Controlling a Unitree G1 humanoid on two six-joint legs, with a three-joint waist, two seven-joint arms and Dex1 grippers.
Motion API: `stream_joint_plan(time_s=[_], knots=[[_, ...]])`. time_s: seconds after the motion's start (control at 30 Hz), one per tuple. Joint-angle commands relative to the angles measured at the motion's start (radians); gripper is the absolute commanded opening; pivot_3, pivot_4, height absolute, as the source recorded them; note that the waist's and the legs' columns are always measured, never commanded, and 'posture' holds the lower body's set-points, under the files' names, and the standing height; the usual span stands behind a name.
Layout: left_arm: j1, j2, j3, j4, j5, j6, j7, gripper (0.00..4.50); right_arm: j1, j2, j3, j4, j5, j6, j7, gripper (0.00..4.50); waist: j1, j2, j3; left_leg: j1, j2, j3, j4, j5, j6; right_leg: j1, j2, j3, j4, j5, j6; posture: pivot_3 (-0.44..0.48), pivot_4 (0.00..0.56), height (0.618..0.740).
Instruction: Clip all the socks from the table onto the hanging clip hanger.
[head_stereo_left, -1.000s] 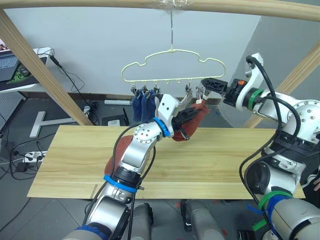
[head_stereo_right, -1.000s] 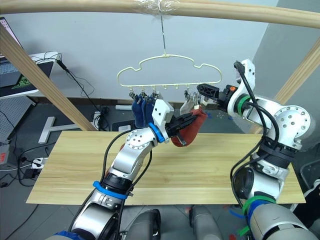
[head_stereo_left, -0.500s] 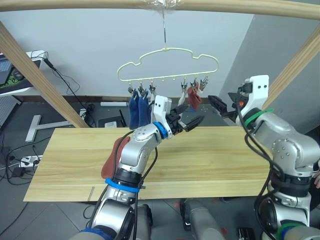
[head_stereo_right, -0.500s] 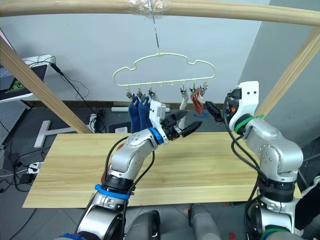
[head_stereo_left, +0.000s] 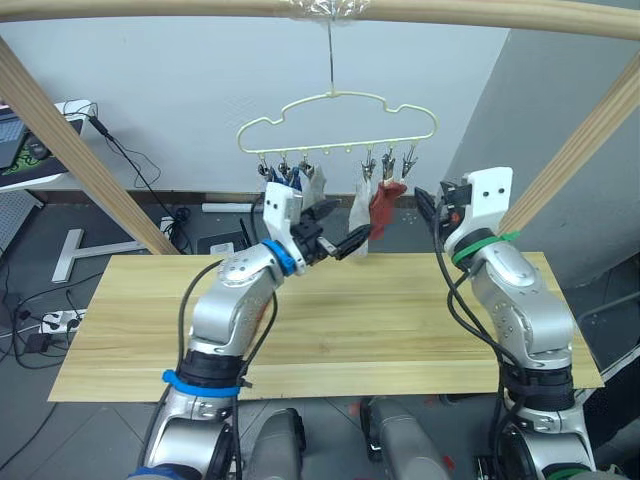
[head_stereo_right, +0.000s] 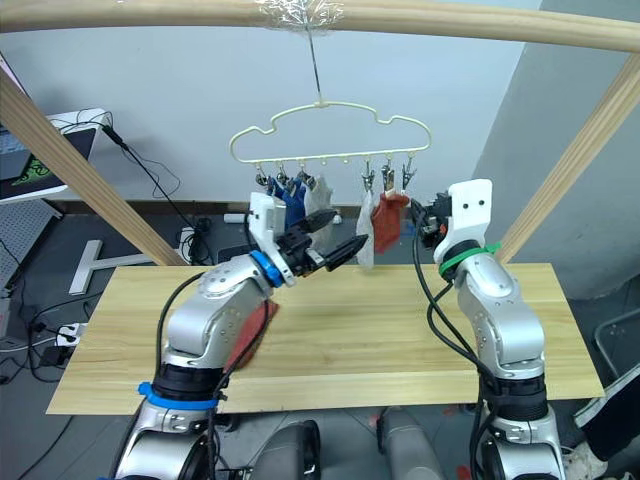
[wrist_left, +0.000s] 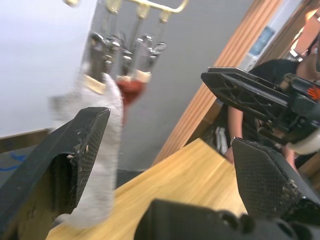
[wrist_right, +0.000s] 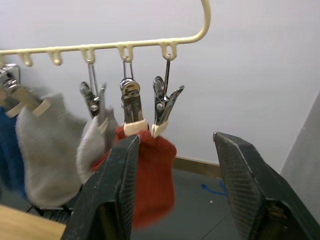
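Table's rust-red sock behind left arm

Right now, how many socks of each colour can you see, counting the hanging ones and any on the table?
Blue socks: 2, overlapping on the clip hanger
Grey socks: 2, both clipped
Rust-red socks: 2, one clipped, one lying on the table
Total: 6

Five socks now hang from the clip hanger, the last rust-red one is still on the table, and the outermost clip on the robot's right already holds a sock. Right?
Yes. The outermost clip on the robot's right holds a rust-red sock, as the right wrist view shows. The other rust-red sock does lie on the table.
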Motion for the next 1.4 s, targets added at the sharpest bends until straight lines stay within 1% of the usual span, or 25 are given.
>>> stream_joint_plan(time_s=[0.03, 0.3, 0.6, 0.97, 1.2, 1.4], knots=[[0.016, 0.014, 0.003, -0.084, -0.03, 0.014, -0.003, 4.5, -0.032, 0.012, -0.007, -0.003, -0.024, -0.053, -0.016, 2.42, 0.002, 0.0, 0.0, 0.0, 0.0, 0.0, 0.0, 0.0, 0.0, 0.0, 0.0, 0.0, 0.0, 0.0, 0.0, -0.075, 0.221, 0.74], [0.007, 0.012, -0.001, -0.122, -0.045, 0.029, 0.028, 4.5, -0.093, 0.049, 0.0, 0.108, -0.06, -0.118, -0.025, 2.42, 0.006, 0.0, 0.0, 0.0, 0.0, 0.0, 0.001, 0.0, 0.0, 0.0, -0.001, 0.0, 0.001, 0.0, 0.0, -0.049, 0.215, 0.74], [0.015, 0.021, 0.0, -0.149, -0.053, 0.049, 0.036, 4.5, -0.104, 0.064, -0.005, 0.146, -0.07, -0.136, -0.019, 2.42, 0.012, 0.0, 0.0, 0.0, 0.0, 0.0, 0.001, 0.0, 0.0, 0.0, 0.0, 0.0, 0.002, 0.0, 0.0, -0.036, 0.22, 0.74], [-0.024, 0.021, -0.006, -0.169, -0.075, 0.076, 0.045, 4.5, -0.155, 0.085, -0.017, 0.256, -0.087, -0.178, -0.049, 2.42, 0.019, 0.0, 0.0, 0.0, 0.0, 0.0, 0.001, 0.0, 0.0, 0.0, 0.0, 0.0, 0.003, 0.0, 0.0, -0.03, 0.229, 0.74], [-0.021, 0.015, -0.015, -0.185, -0.078, 0.085, 0.056, 4.5, -0.199, 0.105, -0.025, 0.333, -0.099, -0.21, -0.071, 2.42, 0.027, 0.0, 0.0, 0.0, 0.0, 0.0, 0.001, 0.0, 0.0, 0.0, 0.0, 0.0, 0.003, 0.0, 0.0, -0.023, 0.236, 0.74], [-0.024, 0.019, -0.011, -0.189, -0.082, 0.089, 0.06, 4.5, -0.224, 0.118, -0.023, 0.367, -0.103, -0.231, -0.073, 2.42, 0.031, 0.0, 0.0, 0.0, 0.0, 0.0, 0.001, 0.0, 0.0, 0.0, 0.0, 0.0, 0.003, 0.0, 0.0, -0.018, 0.239, 0.74]])
